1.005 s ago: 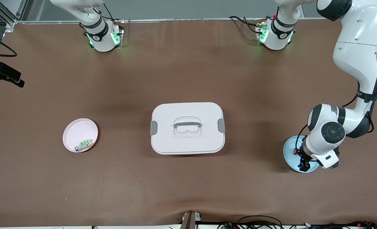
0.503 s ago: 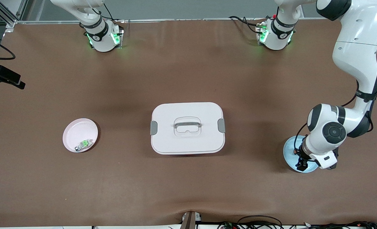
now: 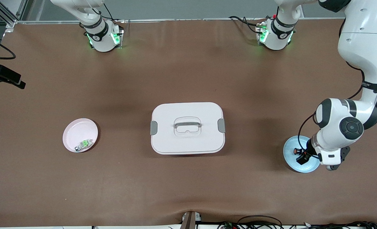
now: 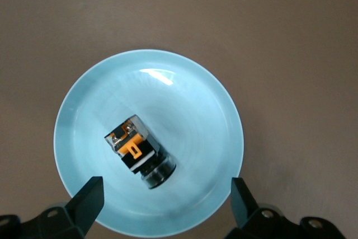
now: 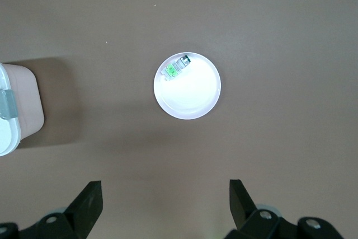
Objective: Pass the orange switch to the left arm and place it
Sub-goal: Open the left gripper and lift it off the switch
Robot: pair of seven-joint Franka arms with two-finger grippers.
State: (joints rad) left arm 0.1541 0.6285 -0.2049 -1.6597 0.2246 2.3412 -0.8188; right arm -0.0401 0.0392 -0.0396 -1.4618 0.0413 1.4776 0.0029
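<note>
Toward the right arm's end of the counter (image 3: 182, 70) we see a pink plate (image 3: 77, 132) holding a small green-and-silver component (image 3: 83, 145). The right pincer (image 5: 162, 205) hangs high over this part of the counter, above the pink plate, its fingers (image 5: 89, 200) spread wide and empty; the right arm waits. In the middle of the counter stands the white box (image 3: 187, 128), lid on, grey latches at both ends. Near the edge at the left arm's end lies a light blue plate (image 3: 291, 159). The orange switch (image 3: 296, 151) rests in it, lying on its side. The left pincer (image 3: 303, 158) hovers low over the blue plate, fingers (image 4: 89, 197) wide on either side of the orange switch, not gripping it.
</note>
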